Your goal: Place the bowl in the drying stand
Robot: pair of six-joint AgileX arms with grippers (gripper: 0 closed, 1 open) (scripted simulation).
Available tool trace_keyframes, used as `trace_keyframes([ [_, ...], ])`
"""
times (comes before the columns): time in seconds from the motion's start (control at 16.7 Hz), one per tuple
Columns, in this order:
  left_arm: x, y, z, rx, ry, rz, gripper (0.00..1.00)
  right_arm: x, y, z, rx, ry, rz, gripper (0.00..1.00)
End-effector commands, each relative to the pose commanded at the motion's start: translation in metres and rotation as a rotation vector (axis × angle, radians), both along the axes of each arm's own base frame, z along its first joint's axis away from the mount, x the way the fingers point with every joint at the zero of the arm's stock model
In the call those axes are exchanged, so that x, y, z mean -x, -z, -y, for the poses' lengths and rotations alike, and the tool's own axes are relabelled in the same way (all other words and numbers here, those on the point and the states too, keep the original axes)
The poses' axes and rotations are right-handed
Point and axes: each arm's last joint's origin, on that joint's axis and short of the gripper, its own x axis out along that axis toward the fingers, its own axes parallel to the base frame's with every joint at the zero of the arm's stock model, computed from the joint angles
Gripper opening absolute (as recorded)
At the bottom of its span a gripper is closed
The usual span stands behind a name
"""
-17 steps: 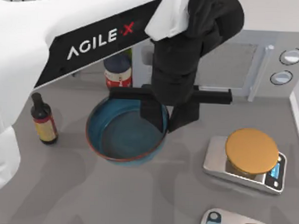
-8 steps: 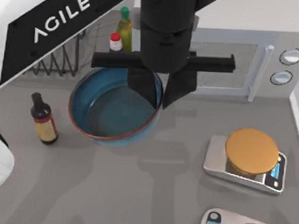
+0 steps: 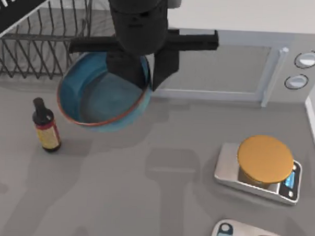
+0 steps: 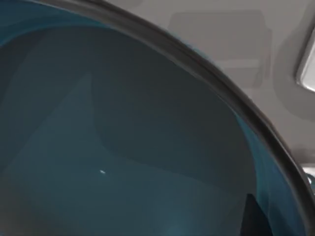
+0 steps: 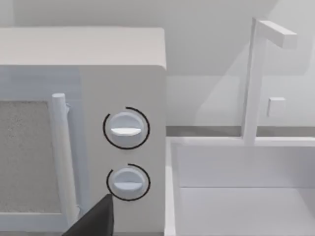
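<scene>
The left gripper [image 3: 147, 76], its jaws clamped on the right rim of the bowl [image 3: 98, 94], has carried the bowl up off the table and to the far left. The bowl now hangs tilted just beside the drying stand [image 3: 40, 45], so the placing is close. Bowl and stand are both empty. The right arm stays parked near the microwave [image 5: 83, 123].
</scene>
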Motion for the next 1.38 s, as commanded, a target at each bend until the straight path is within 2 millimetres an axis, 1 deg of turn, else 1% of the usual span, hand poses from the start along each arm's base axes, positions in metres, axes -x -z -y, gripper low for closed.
trace_keyframes([
  [0.12, -0.007, -0.012, -0.034, 0.078, -0.012, 0.100, 0.00, 0.000, 0.000, 0.000, 0.000, 0.000, 0.000, 1.00],
  [0.3, -0.011, -0.035, -0.082, 0.203, -0.044, 0.324, 0.00, 0.000, 0.000, 0.000, 0.000, 0.000, 0.000, 1.00],
  [0.42, -0.009, -0.048, -0.113, 0.256, -0.072, 0.457, 0.00, 0.000, 0.000, 0.000, 0.000, 0.000, 0.000, 1.00],
  [0.6, 0.000, -0.061, -0.153, 0.280, -0.094, 0.623, 0.00, 0.000, 0.000, 0.000, 0.000, 0.000, 0.000, 1.00],
  [0.78, 0.021, -0.080, -0.192, 0.277, -0.114, 0.884, 0.00, 0.000, 0.000, 0.000, 0.000, 0.000, 0.000, 1.00],
  [0.9, 0.042, -0.090, -0.220, 0.237, -0.131, 1.092, 0.00, 0.000, 0.000, 0.000, 0.000, 0.000, 0.000, 1.00],
  [1.02, 0.068, -0.090, -0.244, 0.158, -0.138, 1.267, 0.00, 0.000, 0.000, 0.000, 0.000, 0.000, 0.000, 1.00],
  [1.14, 0.088, -0.084, -0.260, 0.064, -0.129, 1.385, 0.00, 0.000, 0.000, 0.000, 0.000, 0.000, 0.000, 1.00],
  [1.2, 0.096, -0.082, -0.265, 0.022, -0.118, 1.427, 0.00, 0.000, 0.000, 0.000, 0.000, 0.000, 0.000, 1.00],
  [1.26, 0.102, -0.080, -0.268, -0.010, -0.104, 1.458, 0.00, 0.000, 0.000, 0.000, 0.000, 0.000, 0.000, 1.00],
  [1.38, 0.107, -0.078, -0.271, -0.040, -0.087, 1.486, 0.00, 0.000, 0.000, 0.000, 0.000, 0.000, 0.000, 1.00],
])
